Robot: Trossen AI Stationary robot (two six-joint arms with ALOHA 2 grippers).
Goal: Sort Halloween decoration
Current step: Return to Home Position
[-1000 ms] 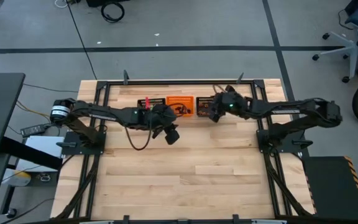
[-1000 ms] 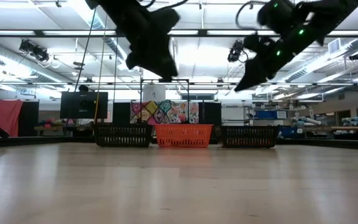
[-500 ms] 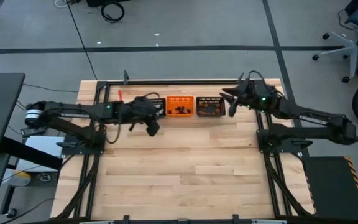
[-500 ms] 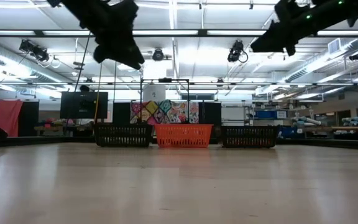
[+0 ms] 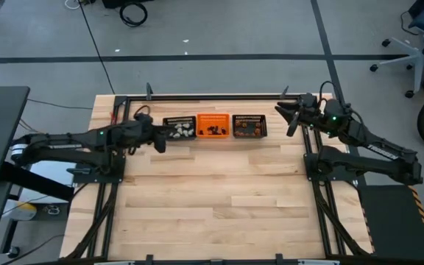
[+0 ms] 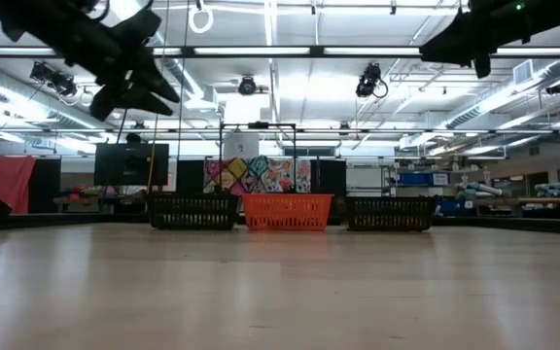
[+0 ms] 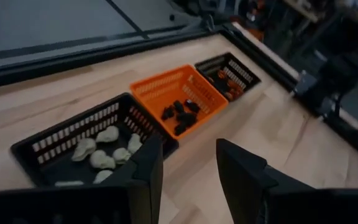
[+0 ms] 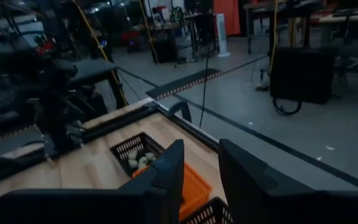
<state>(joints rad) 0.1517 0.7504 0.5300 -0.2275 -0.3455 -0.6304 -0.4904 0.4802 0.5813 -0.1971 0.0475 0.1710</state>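
The right gripper (image 8: pixel 201 152) fills the foreground, its two dark fingers (image 8: pixel 166 180) standing apart. In the gap between them shows the orange basket (image 8: pixel 194 186). Just beyond it, a black basket (image 8: pixel 126 148) holds pale trinkets (image 8: pixel 138 162). Both baskets sit on the wooden table (image 8: pixel 86 168). The left arm (image 8: pixel 55 106) stands dark in the background.

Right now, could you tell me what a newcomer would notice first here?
Three baskets line the far edge of the table: the orange basket in the middle holds black trinkets, the left black basket pale trinkets, the right black basket orange trinkets. The left gripper and right gripper hang open and empty at either side.
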